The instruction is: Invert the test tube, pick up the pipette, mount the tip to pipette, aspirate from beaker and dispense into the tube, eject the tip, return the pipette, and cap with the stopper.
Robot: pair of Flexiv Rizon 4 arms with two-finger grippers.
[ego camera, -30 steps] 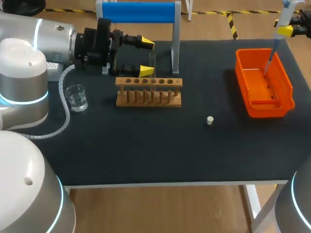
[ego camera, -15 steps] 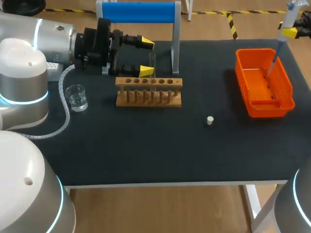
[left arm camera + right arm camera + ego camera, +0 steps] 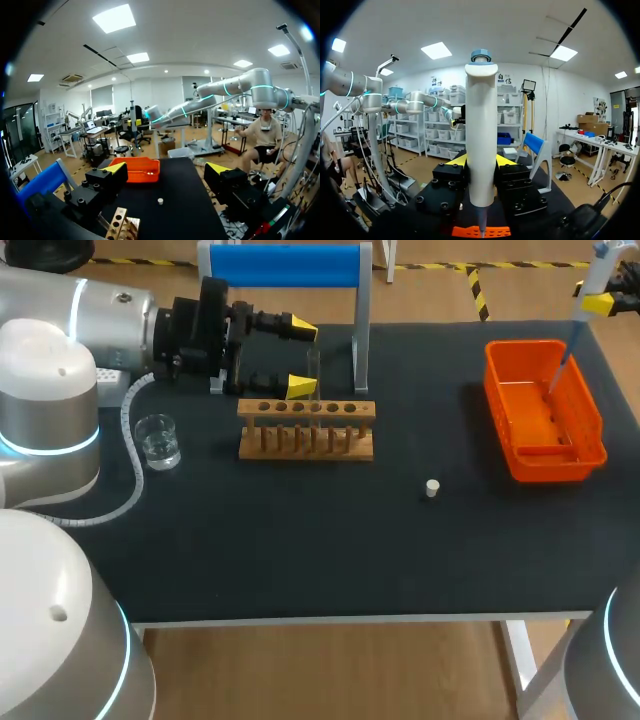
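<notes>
Right gripper [image 3: 481,162] clamps pipette [image 3: 481,125] over orange bin [image 3: 550,465]; left gripper [image 3: 304,358] fingers apart, by rack [image 3: 306,432].

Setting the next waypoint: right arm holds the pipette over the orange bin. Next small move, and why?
Probably raise the right gripper straight up. It is shut on the upright pipette, whose lower end hangs close over the orange bin; clearing the rim first seems safer than moving sideways. I cannot tell whether a tip is mounted.
</notes>
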